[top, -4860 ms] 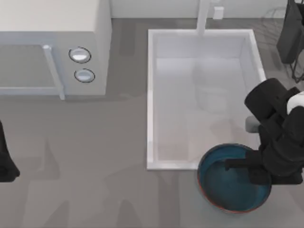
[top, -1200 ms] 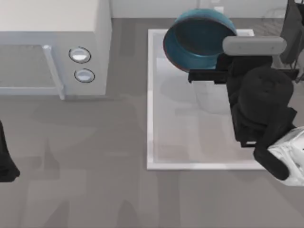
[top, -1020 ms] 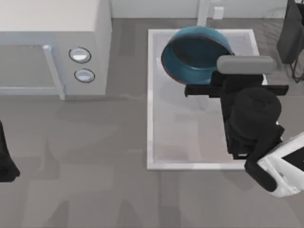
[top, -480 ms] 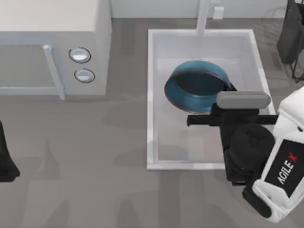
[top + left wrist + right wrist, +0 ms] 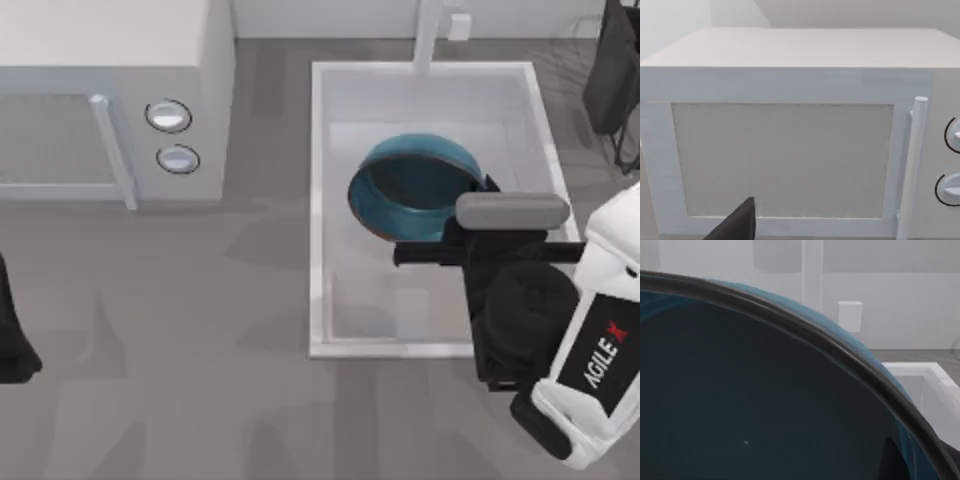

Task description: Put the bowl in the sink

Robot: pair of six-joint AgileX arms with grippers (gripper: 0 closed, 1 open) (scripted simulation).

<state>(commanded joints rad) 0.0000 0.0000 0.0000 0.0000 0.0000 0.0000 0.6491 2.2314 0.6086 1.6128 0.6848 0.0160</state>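
My right gripper [image 5: 478, 192] pinched the bowl [image 5: 412, 188] by its right rim, tilted inside the sink [image 5: 318, 200] near the far end. It seemed stiff, glossy, slippery, breakable.

Glossy glazed bowl [image 5: 415, 190]; smooth matt white sink [image 5: 318, 200].

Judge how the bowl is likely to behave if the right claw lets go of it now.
The bowl, tilted within the sink, would probably drop and rock flat. Its glossy inside suggests a stiff, slippery, possibly breakable glaze.
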